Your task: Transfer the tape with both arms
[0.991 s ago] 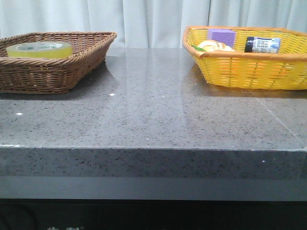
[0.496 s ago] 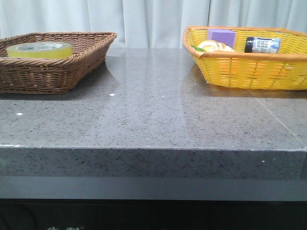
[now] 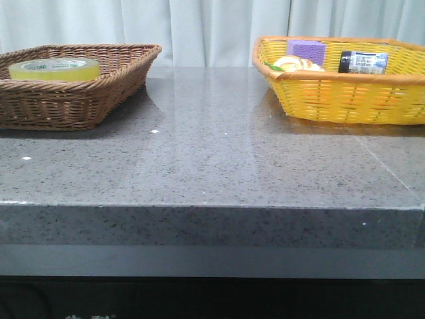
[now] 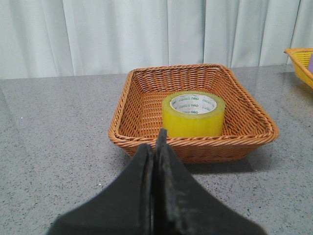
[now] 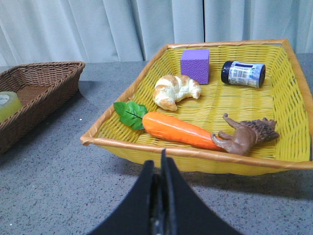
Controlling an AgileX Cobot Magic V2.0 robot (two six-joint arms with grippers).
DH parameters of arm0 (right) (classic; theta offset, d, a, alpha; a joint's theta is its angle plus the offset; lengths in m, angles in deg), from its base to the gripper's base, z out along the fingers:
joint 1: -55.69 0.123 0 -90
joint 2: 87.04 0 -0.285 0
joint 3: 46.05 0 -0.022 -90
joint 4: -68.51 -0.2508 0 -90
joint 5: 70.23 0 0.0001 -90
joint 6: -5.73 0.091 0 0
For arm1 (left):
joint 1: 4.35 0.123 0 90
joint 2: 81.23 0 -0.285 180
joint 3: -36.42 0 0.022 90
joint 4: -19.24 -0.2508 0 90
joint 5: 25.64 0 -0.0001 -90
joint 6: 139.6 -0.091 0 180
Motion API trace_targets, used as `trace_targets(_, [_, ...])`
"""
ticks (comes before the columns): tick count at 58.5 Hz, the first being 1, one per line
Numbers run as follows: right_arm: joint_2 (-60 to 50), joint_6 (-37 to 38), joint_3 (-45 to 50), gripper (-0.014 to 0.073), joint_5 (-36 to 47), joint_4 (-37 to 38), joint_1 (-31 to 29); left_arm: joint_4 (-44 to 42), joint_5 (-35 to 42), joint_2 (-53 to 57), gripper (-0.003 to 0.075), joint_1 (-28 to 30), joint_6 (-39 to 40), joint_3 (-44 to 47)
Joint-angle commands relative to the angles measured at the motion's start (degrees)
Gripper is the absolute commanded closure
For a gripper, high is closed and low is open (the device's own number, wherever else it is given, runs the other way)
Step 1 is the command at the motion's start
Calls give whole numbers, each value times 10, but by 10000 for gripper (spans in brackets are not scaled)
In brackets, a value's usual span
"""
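Note:
The tape [image 3: 54,68], a yellow roll with a white core and green letters, lies flat in the brown wicker basket [image 3: 99,90] at the far left. It also shows in the left wrist view [image 4: 193,114] inside that basket [image 4: 146,105]. My left gripper [image 4: 155,147] is shut and empty, held short of the basket's near rim. My right gripper [image 5: 161,164] is shut and empty, short of the yellow basket's [image 5: 288,105] near rim. Neither gripper shows in the front view.
The yellow basket [image 3: 345,100] at the far right holds a purple block [image 5: 195,66], a croissant [image 5: 175,90], a carrot [image 5: 178,129], a dark jar [image 5: 243,74] and a brown toy animal [image 5: 247,134]. Grey stone tabletop [image 3: 212,159]; its front edge is near. White curtain behind.

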State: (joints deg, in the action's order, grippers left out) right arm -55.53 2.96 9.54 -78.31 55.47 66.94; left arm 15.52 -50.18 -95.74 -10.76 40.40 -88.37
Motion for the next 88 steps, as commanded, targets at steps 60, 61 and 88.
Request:
trace_targets(60, [0, -3, -14, 663, 46, -2, -4, 62, 192, 82, 740, 53, 57, 248])
trace_targets(61, [0, -3, -14, 663, 46, -2, -4, 62, 192, 82, 740, 53, 57, 248])
trace_targets(88, [0, -3, -14, 663, 46, -2, -4, 62, 192, 81, 740, 53, 57, 248])
